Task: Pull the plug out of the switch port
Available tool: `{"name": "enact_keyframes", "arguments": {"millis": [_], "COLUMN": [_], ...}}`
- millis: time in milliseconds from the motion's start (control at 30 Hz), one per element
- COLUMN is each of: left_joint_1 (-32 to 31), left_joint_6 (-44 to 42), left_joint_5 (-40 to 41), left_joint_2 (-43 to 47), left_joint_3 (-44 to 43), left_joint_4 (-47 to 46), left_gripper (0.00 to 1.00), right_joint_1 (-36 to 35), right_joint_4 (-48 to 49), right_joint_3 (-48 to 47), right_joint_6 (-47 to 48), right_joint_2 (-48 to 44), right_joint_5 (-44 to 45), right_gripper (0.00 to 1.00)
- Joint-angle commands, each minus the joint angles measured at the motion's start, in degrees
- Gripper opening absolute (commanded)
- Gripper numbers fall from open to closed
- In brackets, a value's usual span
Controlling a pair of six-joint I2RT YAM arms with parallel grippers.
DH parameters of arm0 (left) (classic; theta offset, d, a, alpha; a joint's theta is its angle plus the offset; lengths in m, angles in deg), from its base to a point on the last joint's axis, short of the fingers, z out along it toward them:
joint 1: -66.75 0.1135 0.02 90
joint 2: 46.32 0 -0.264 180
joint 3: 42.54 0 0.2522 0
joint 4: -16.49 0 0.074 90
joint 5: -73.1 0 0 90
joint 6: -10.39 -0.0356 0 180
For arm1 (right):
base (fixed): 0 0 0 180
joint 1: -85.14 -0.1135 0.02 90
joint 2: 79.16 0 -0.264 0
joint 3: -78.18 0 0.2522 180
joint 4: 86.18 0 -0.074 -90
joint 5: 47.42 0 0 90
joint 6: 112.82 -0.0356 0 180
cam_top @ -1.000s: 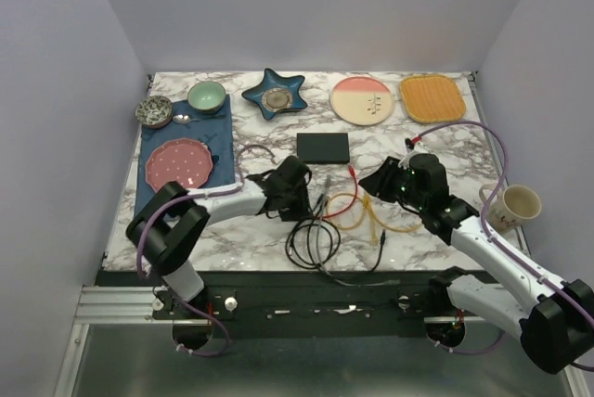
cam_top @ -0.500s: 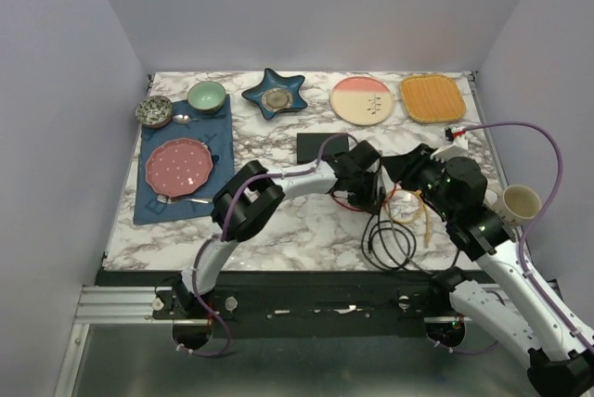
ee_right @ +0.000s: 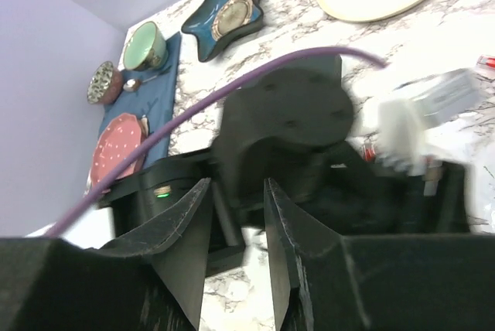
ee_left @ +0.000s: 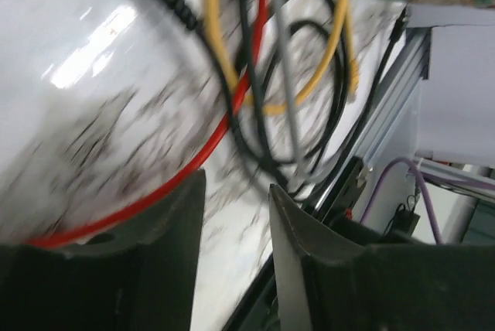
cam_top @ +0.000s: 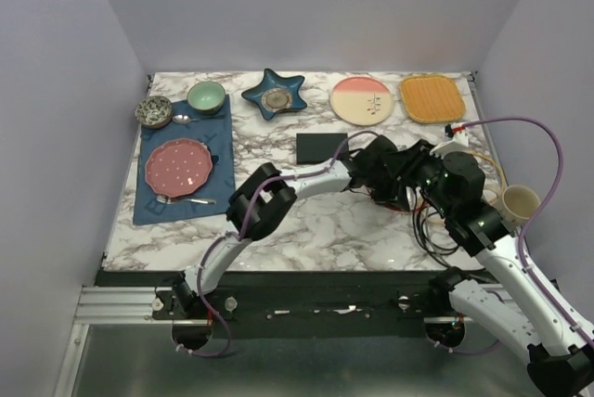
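Switch (cam_top: 322, 147) sits flat on the marble table (cam_top: 306, 221), just in front of the star-shaped dish (cam_top: 275, 94), with no cable visibly attached to it. My left gripper (ee_left: 236, 199) hangs over a tangle of red, yellow and black cables (ee_left: 263, 76), fingers slightly parted with nothing between them. My right gripper (ee_right: 236, 196) is just beside it, fingers also a little apart and empty, facing the left arm's wrist (ee_right: 286, 114).

Switch (cam_top: 322, 147) at frame centre on table (cam_top: 306, 225); cable tangle (cam_top: 436, 225) lower right of it; dishes along upper edge.
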Motion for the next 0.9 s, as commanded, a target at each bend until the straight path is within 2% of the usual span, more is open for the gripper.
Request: {"name": "enact_keyframes", "arguments": {"millis": [0, 133, 267, 367, 400, 433, 533, 700, 867], "left_joint_1": [4.76, 8.19, 13.54, 19.78, 21.19, 24.16, 27.78, 31.04, 35.96], "left_joint_6": [-2.01, -3.07, 2.44, 7.72, 9.83, 10.20, 8.89, 9.06, 10.03], "left_joint_5": [3.62, 7.67, 11.10, 17.24, 18.48, 19.36, 21.91, 25.86, 25.88], "left_joint_2": [19.14, 31.53, 41.90, 44.91, 44.91, 44.39, 40.09, 34.99, 33.23], "left_joint_3": [14.69, 26.73, 43.22, 52.20, 53.37, 53.82, 50.50, 46.27, 46.53], "left_joint_4": [-5.89, -7.63, -11.94, -13.36, -13.44, -12.14, -7.14, -5.01, -6.41], "left_gripper": [0.53, 0.55, 0.56, 0.55, 0.53, 0.52, 0.48, 0.46, 0.46], "right_joint_1": [-0.08, 0.00, 0.00, 0.09, 0.09, 0.27, 0.44, 3.51, 10.90], "right_joint_4": [-0.79, 0.00, 3.94, 7.46, 8.17, 8.44, 8.80, 8.88, 8.97], "right_joint_3": [-2.06, -1.80, 0.22, 1.11, 0.67, -1.07, -6.69, -12.25, -16.38], "right_joint_6": [-0.38, -1.18, -2.93, -5.48, -7.75, -8.64, -9.97, -10.93, -12.87], "right_joint_2": [-0.82, -0.73, 1.63, 9.08, 11.81, 18.28, 30.24, 42.23, 52.43], "right_joint_5": [2.82, 3.78, 5.36, 3.71, 2.65, 1.51, -1.58, -1.66, -8.76], "right_gripper": [0.42, 0.43, 0.43, 0.35, 0.30, 0.17, 0.01, 0.01, 0.01]}}
